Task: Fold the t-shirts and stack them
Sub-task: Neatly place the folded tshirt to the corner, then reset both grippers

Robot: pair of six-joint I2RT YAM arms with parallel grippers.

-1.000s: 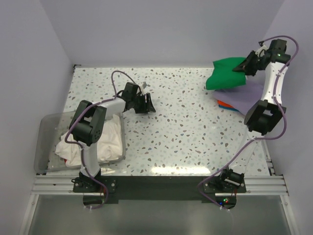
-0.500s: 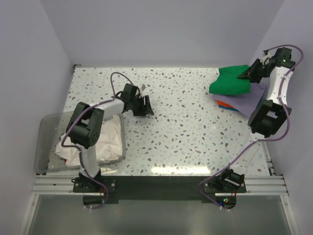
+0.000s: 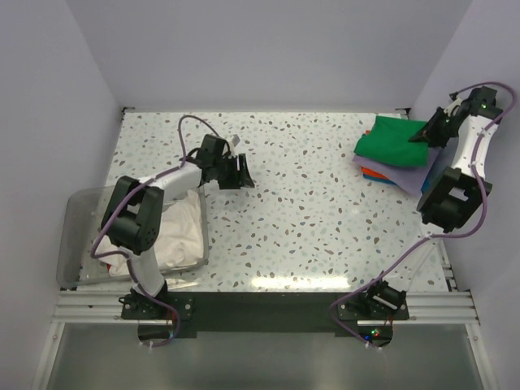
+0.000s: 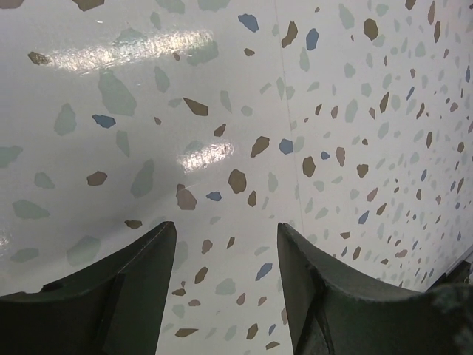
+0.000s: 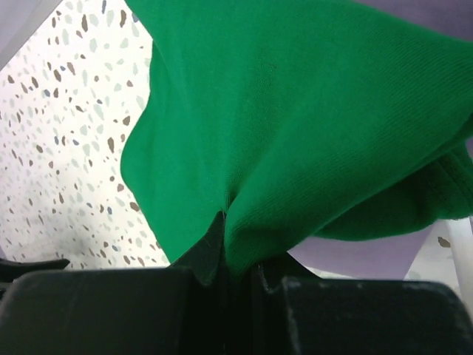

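Right jaws pinching fine-knit green t-shirt [image 5: 295,111] (bunched folds), left jaws spread above speckled tabletop [image 4: 222,89].

Folded, bunched bright green t-shirt [image 3: 394,145] atop lavender-purple t-shirt [image 3: 416,174] at far right, white t-shirts [image 3: 182,231] crumpled at near left

green t-shirt [image 5: 310,111]: matt fine-knit cloth | table [image 4: 222,89]: glossy, smooth, speckled | bin [image 3: 71,221]: clear, probably plastic

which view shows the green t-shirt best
Top external: nearly the whole green t-shirt shows, atop the lavender t-shirt. Right wrist shows only a close fold pinched by the right gripper; left wrist shows none of it.
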